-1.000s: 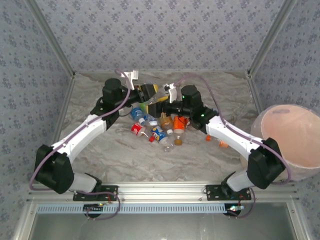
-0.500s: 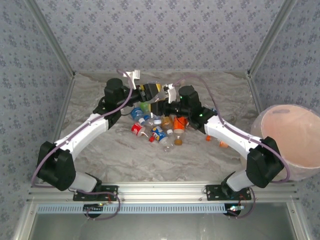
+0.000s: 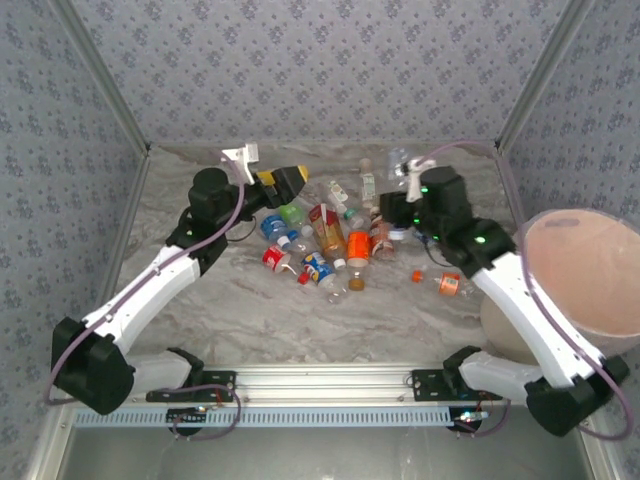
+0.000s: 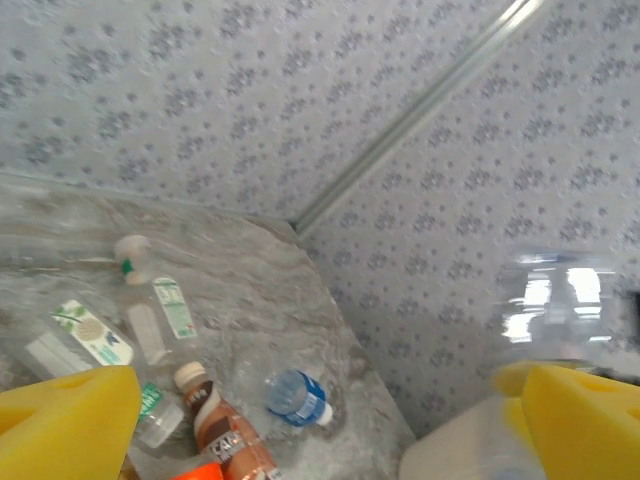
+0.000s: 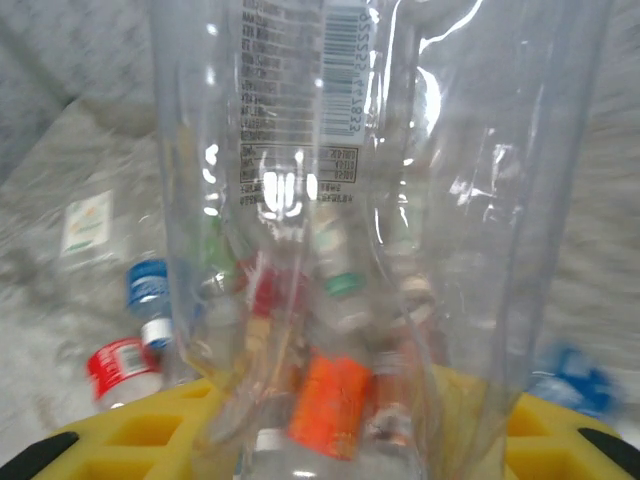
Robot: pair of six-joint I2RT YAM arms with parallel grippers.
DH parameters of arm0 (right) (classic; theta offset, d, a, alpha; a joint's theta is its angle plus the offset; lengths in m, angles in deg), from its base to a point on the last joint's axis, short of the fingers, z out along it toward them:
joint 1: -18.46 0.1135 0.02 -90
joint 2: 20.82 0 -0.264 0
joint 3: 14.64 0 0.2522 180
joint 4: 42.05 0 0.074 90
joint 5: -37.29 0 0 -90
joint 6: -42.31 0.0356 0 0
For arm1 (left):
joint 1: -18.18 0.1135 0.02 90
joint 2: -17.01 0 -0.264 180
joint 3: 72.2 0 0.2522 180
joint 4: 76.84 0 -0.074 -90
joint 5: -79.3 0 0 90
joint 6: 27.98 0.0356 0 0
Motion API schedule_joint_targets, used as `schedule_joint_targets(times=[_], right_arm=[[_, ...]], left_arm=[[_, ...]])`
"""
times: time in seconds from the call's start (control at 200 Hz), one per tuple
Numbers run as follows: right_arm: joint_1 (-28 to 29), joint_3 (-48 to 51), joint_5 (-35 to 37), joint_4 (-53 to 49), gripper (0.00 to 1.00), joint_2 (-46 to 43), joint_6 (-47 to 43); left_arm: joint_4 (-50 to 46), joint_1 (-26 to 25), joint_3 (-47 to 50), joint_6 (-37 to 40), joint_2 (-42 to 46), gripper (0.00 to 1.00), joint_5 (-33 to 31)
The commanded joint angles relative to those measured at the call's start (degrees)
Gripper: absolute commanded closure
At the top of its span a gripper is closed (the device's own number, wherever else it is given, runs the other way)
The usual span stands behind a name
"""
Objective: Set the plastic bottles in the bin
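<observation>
Claws no longer bunched over the pile. Right claw (image 3: 393, 212) has swung right, toward the bin (image 3: 590, 232), with a clear bottle (image 5: 370, 200) clamped between its pads. Left claw (image 3: 288, 179) backed off left, pads spread, empty.

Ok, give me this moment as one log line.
right fingers: shut on clear bottle | left fingers: open, empty | other bottles: lying on table | bin: far right

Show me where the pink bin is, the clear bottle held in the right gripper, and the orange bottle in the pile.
pink bin (image 3: 590, 275): top external view, on its inner wall.
clear bottle (image 5: 380, 200): right wrist view, on its body below the barcode.
orange bottle (image 3: 358, 245): top external view, on its orange body.
</observation>
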Motion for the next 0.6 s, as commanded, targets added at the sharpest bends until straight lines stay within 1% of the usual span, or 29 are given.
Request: schedule_joint_targets(times=[0.0,0.06,0.13,0.19,0.265,0.295,0.375,0.505,0.595], right_arm=[[-2.0,-7.0,15.9,-15.7,0.54,-5.1,-4.6],[-3.7,-9.4,21.9,-18.8,0.54,-6.6,-5.6],[-6.1,-10.6,27.5,-20.0,0.54,-8.4,-6.7],[-8.6,-10.8,31.1,-19.7,0.52,-10.0,-7.4],[-12.9,-9.8,35.0,-17.8,0.46,-11.7,-9.2],[-14.4,-9.1,35.6,-17.0,0.46,-12.1,-10.2],[-21.7,-6.4,34.7,-13.7,0.48,-13.2,-12.5],[-34.1,-5.7,26.0,-14.9,0.50,-12.9,-10.2],[-41.2,-4.3,23.9,-15.3,0.52,-12.7,-9.0]], left_arm=[[-0.7,-0.2,1.1,1.2,0.4,0.02,-4.7],[-2.0,-0.2,0.7,1.9,-0.2,0.02,-4.4],[-2.5,-0.2,0.7,2.0,-0.8,0.02,-4.3],[-2.6,-0.3,0.7,1.9,-1.1,0.02,-4.3],[-3.2,-0.3,0.6,2.0,-1.5,0.02,-4.6],[-3.5,-0.2,0.4,2.0,-1.6,0.02,-4.6],[-3.8,-0.3,0.6,2.3,-1.6,0.02,-4.7],[-4.5,-0.2,0.9,2.8,-1.4,0.02,-5.0],[-4.8,-0.2,1.1,3.2,-1.3,0.02,-5.4]])
